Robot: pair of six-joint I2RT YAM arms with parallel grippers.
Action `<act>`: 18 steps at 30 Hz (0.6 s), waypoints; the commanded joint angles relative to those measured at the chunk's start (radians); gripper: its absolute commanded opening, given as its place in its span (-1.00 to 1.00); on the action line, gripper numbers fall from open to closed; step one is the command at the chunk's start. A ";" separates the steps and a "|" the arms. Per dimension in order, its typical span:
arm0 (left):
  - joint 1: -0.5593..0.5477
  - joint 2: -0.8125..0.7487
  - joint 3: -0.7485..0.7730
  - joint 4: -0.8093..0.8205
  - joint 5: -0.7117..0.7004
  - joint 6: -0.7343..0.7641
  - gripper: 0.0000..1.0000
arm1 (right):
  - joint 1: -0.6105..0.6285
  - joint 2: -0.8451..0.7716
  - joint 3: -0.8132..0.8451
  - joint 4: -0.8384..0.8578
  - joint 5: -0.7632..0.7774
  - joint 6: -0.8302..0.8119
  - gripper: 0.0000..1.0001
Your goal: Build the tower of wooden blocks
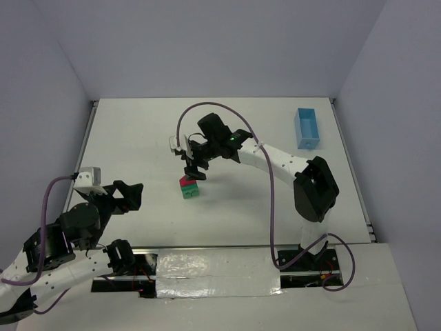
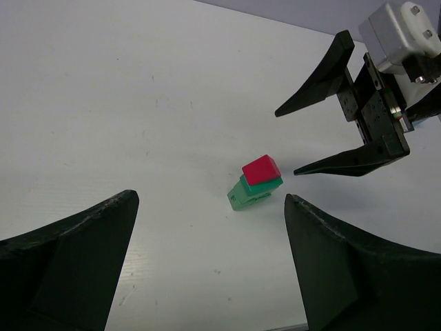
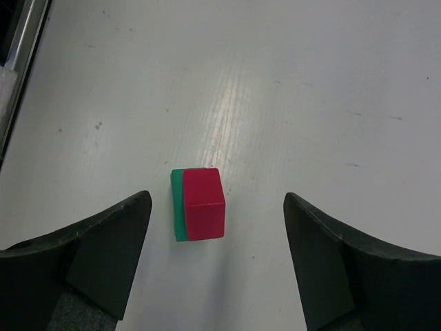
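Observation:
The wood block tower stands mid-table, a red roof-like piece stacked on green blocks. In the left wrist view the tower leans a little, with the red piece on top. My right gripper hovers just above and behind it, open, its fingers on either side and touching nothing. Seen from its own wrist, the right gripper has the tower between its spread fingers but below them. My left gripper is open and empty to the tower's left, well apart from it.
A light blue plastic box sits at the table's back right. The right gripper shows in the left wrist view, beyond the tower. Grey walls close the table on three sides. A metal rail runs along the left edge.

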 commanded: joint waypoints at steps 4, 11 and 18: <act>0.002 0.001 -0.003 0.040 0.006 0.025 0.99 | -0.001 0.036 0.023 -0.031 -0.038 -0.067 0.58; 0.002 -0.006 -0.003 0.045 0.011 0.029 0.99 | 0.002 0.031 -0.040 0.059 -0.030 -0.037 0.54; 0.002 -0.006 -0.005 0.047 0.012 0.032 0.99 | 0.002 0.067 -0.017 0.029 -0.041 -0.034 0.53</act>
